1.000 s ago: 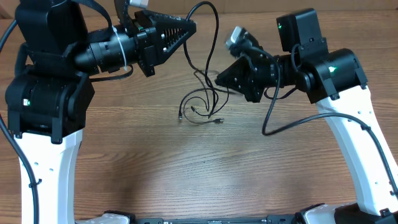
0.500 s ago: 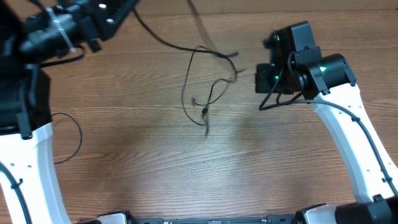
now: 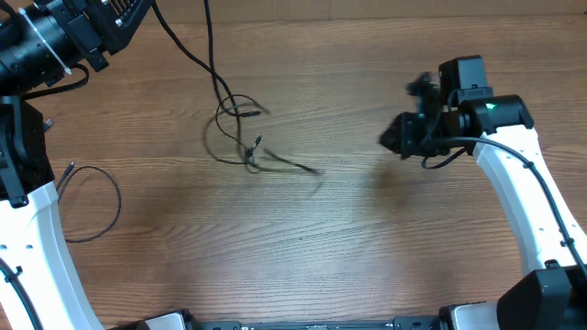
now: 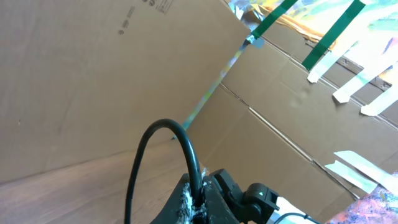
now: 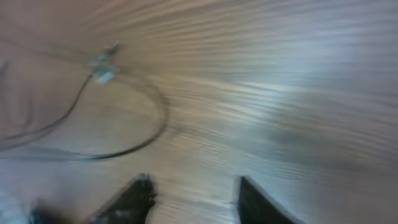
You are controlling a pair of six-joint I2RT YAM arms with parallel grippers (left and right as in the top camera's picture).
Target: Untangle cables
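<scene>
Left gripper (image 4: 198,204) clenching black cable (image 4: 188,146), held high over far-left corner of table (image 3: 321,257). Cable running down to tangle (image 3: 240,145) lying on wood, left of centre. Right gripper (image 5: 193,190) hovering low over table, fingers parted, gripping nothing, well right of tangle.

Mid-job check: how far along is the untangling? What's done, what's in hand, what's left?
Done: one loose cable lies apart in an open loop beside the left arm. In hand: the left gripper, shut, seems to hold a raised cable that runs down into the knot. The right gripper is open and empty. Left: the knot, several strands looped together, needs separating.
</scene>
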